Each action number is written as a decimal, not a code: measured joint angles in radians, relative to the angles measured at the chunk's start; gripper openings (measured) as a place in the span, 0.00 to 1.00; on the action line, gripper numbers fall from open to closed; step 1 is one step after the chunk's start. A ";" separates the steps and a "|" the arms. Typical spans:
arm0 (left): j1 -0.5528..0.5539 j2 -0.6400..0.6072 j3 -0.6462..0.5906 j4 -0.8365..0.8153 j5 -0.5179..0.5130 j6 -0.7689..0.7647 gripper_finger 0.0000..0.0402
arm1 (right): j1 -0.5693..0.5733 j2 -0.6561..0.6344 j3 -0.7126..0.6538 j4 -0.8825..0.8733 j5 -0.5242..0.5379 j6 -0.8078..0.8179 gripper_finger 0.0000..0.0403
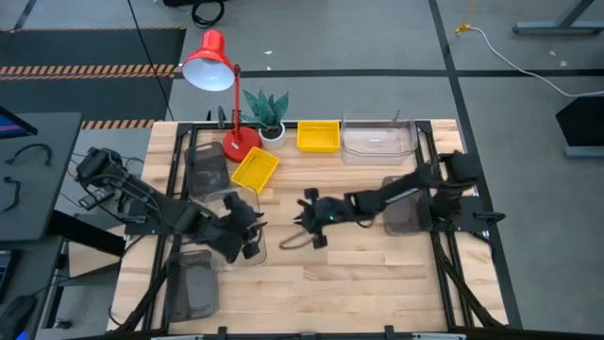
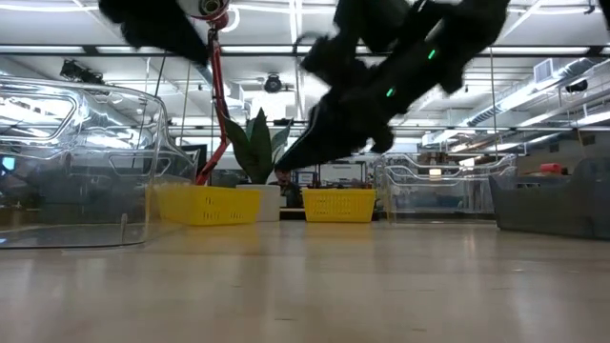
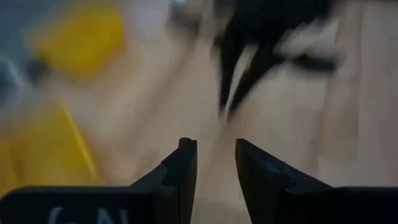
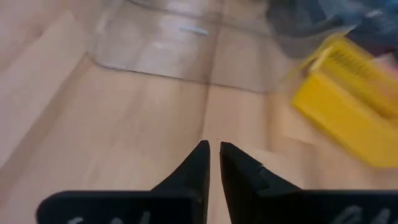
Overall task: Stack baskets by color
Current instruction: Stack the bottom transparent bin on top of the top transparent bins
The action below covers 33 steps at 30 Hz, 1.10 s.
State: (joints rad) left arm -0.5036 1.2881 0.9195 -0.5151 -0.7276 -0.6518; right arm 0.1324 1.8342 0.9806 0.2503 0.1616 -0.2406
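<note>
Two yellow baskets sit at the table's far side, one square-on (image 1: 318, 135) and one askew (image 1: 255, 169). A clear basket (image 1: 377, 138) stands at the far right. Another clear basket (image 1: 236, 219) rests flat on the table at mid-left. My left gripper (image 3: 216, 142) hovers above this one, open and with nothing between its fingers. Dark-grey baskets lie at the left (image 1: 206, 170), near left (image 1: 193, 288) and right (image 1: 408, 215). My right gripper (image 4: 213, 144) hangs over bare wood at the table's middle (image 1: 304, 227). It slants down toward the left, with only a thin slit between its tips and nothing in it.
A red desk lamp (image 1: 215, 66) and a white plant pot (image 1: 270, 127) stand at the far edge, between the baskets. Bare wood lies open in the table's middle and near side (image 1: 359, 283). Black frame rails run along both sides.
</note>
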 joint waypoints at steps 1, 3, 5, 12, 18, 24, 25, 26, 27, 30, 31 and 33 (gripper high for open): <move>0.024 0.002 0.000 -0.053 0.069 -0.076 0.29 | 0.025 -0.029 0.000 -0.041 0.066 -0.008 0.09; 0.070 0.020 -0.002 -0.162 0.168 -0.203 0.29 | 0.069 -0.090 0.000 -0.137 0.198 -0.017 0.08; 0.116 0.044 -0.022 -0.214 0.214 -0.243 0.29 | 0.107 -0.153 0.000 -0.228 0.314 -0.014 0.06; 0.280 0.191 -0.061 -0.165 0.340 -0.176 0.29 | 0.210 -0.357 0.000 -0.409 0.446 0.078 0.01; 0.337 0.321 -0.061 0.278 0.373 0.133 0.29 | 0.264 -0.429 0.001 -0.447 0.448 0.141 0.03; 0.343 0.530 -0.018 0.888 0.588 0.443 0.29 | 0.311 -0.430 0.000 -0.536 0.448 0.193 0.04; 0.342 0.566 0.002 0.931 0.624 0.478 0.29 | 0.318 -0.429 0.001 -0.549 0.447 0.211 0.04; 0.341 0.598 0.033 0.952 0.661 0.506 0.29 | 0.327 -0.430 0.001 -0.574 0.448 0.232 0.04; 0.335 0.618 0.062 0.935 0.684 0.526 0.29 | 0.336 -0.430 0.001 -0.600 0.447 0.251 0.03; 0.324 0.628 0.176 0.777 0.695 0.564 0.29 | 0.352 -0.429 0.001 -0.640 0.425 0.314 0.03; 0.319 0.620 0.224 0.693 0.689 0.581 0.29 | 0.354 -0.429 -0.001 -0.645 0.403 0.330 0.02; 0.305 0.597 0.307 0.470 0.642 0.591 0.29 | 0.352 -0.421 -0.014 -0.606 0.306 0.346 0.03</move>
State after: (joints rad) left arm -0.1988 1.8851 1.2267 -0.0455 -0.0858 -0.0607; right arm 0.4840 1.4127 0.9667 -0.3554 0.4674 0.1058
